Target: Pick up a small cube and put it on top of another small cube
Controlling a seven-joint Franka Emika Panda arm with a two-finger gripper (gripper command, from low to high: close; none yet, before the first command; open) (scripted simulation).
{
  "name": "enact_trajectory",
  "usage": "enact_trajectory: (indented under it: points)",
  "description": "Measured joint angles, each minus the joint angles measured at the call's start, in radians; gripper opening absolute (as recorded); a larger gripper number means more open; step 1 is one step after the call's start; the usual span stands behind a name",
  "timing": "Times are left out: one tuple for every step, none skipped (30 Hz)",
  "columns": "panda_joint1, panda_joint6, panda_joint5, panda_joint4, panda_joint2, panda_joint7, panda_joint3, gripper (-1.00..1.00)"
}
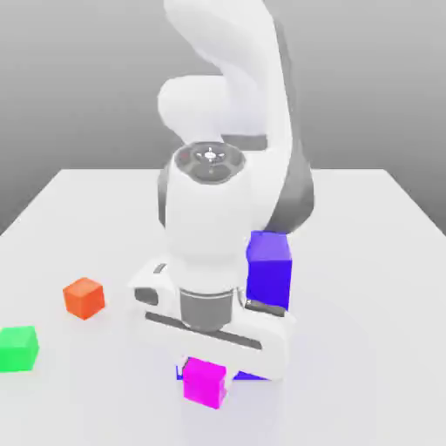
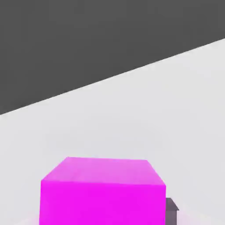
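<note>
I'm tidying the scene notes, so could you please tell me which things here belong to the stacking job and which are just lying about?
Job: magenta cube, held in the gripper, and the orange or green cube, to stack it on.
Lying about: the other of those two cubes, blue-violet block, table.

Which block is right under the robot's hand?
The small magenta cube, sitting directly below the gripper. The orange cube and green cube lie apart toward the exterior view's left.

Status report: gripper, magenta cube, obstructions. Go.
Gripper shut on small magenta cube. Big blue-violet block right behind the hand. Orange cube, green cube apart.
</note>
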Motion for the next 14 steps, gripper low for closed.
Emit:
enact_trajectory:
  points:
    - [-0.03,-0.001,0.013,-0.01,-0.013,-0.013,-0.024,-1.0]
    - [-0.061,-0.002,0.026,-0.019,-0.026,-0.027,-0.05,-1.0]
    - [-0.088,-0.003,0.04,-0.03,-0.04,-0.041,-0.082,-1.0]
    - [-0.122,-0.003,0.054,-0.036,-0.048,-0.056,-0.11,-1.0]
    - [-0.157,0.001,0.07,-0.037,-0.046,-0.072,-0.137,-1.0]
    - [-0.193,0.011,0.09,-0.032,-0.033,-0.092,-0.161,-1.0]
    - [-0.232,0.028,0.116,-0.022,-0.005,-0.115,-0.18,-1.0]
    - [-0.28,0.056,0.151,-0.005,0.04,-0.144,-0.189,-1.0]
    - [-0.321,0.087,0.184,0.011,0.088,-0.17,-0.189,1.0]
    - [-0.321,0.087,0.184,0.011,0.088,-0.17,-0.189,1.0]
    - [-0.321,0.087,0.184,0.011,0.088,-0.17,-0.189,1.0]
    - [-0.321,0.087,0.184,0.011,0.088,-0.17,-0.189,1.0]
    - [-0.321,0.087,0.184,0.011,0.088,-0.17,-0.189,1.0]
    - [-0.321,0.087,0.184,0.011,0.088,-0.17,-0.189,1.0]
